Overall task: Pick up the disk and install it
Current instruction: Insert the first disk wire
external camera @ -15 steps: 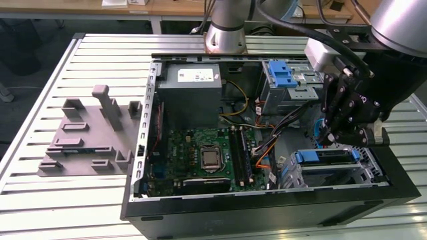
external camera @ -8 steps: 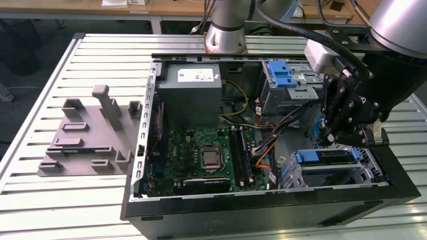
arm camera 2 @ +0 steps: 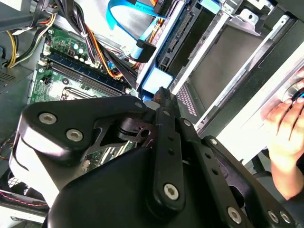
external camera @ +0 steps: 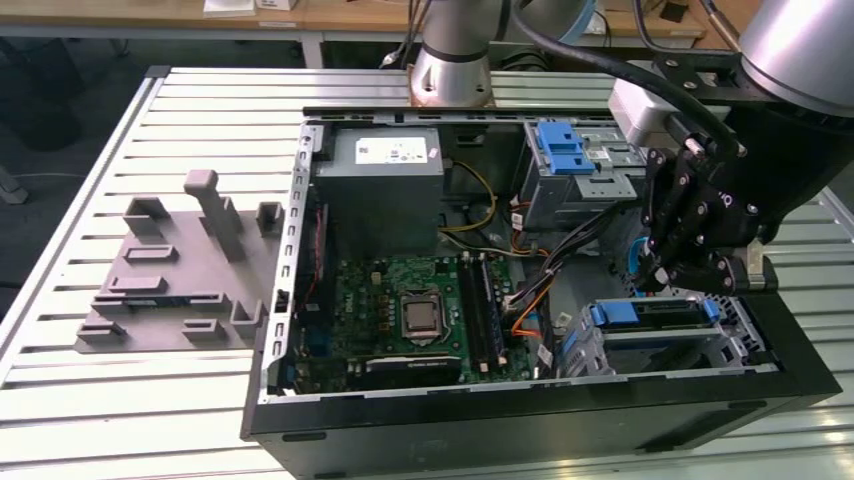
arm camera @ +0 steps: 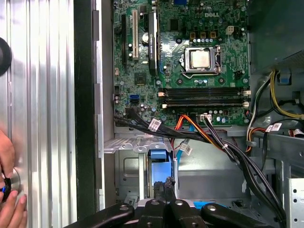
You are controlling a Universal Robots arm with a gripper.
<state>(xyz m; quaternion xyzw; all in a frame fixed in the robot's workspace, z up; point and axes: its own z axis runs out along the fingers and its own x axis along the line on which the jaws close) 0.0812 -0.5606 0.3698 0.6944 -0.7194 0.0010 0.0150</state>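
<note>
My gripper [external camera: 667, 283] looks shut above the disk [arm camera: 158, 159]; cables [arm camera: 223, 147] just beside could snag, disk may jam crooked

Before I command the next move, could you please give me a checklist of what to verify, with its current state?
1. Disk in the drive cage: ok, it sits in the cage at the exterior view's lower right.
2. Disk fully seated: cannot tell.
3. End effector placement: ok, it is right over the disk's blue end.
4. End effector's hold on the disk: not ok, there is none.
5. Cables clear of the cage: cannot tell; the black bundle runs close along the cage's edge.
6. People clear: not ok, a person's hand rests on the table beside the case, in both wrist views.
</note>
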